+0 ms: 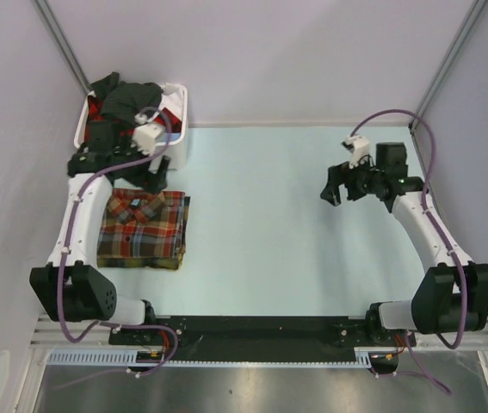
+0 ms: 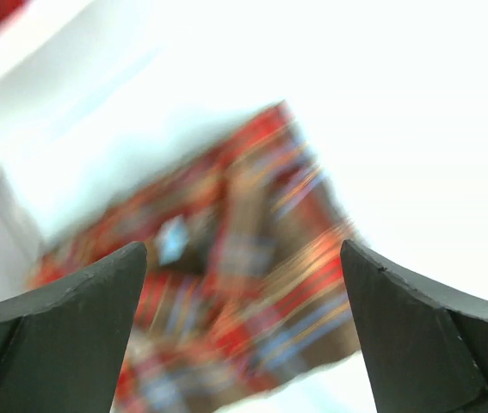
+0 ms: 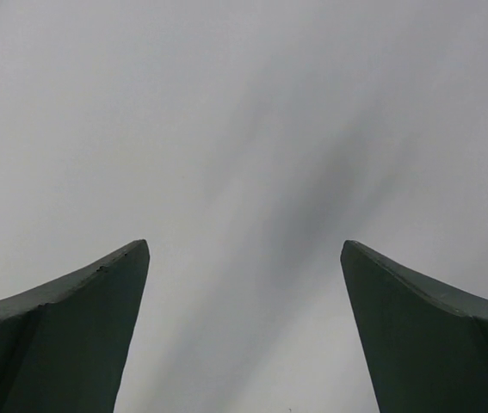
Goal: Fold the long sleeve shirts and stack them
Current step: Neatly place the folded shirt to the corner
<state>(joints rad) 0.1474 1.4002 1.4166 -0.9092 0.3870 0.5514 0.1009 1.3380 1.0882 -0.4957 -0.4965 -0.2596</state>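
Red-brown plaid shirt lies folded at table left, just before white bin; left gripper and right gripper both gape empty; next, I judge, a pick from the bin's dark heap.

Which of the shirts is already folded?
The red-brown plaid shirt, a flat rectangle on the table beside the white bin; the dark shirts are heaped crumpled in that bin.

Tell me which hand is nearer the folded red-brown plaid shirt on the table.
Left. The left hand hovers open over the folded red-brown plaid shirt, near the white plastic bin; the right hand hangs open far off at the table's right side.
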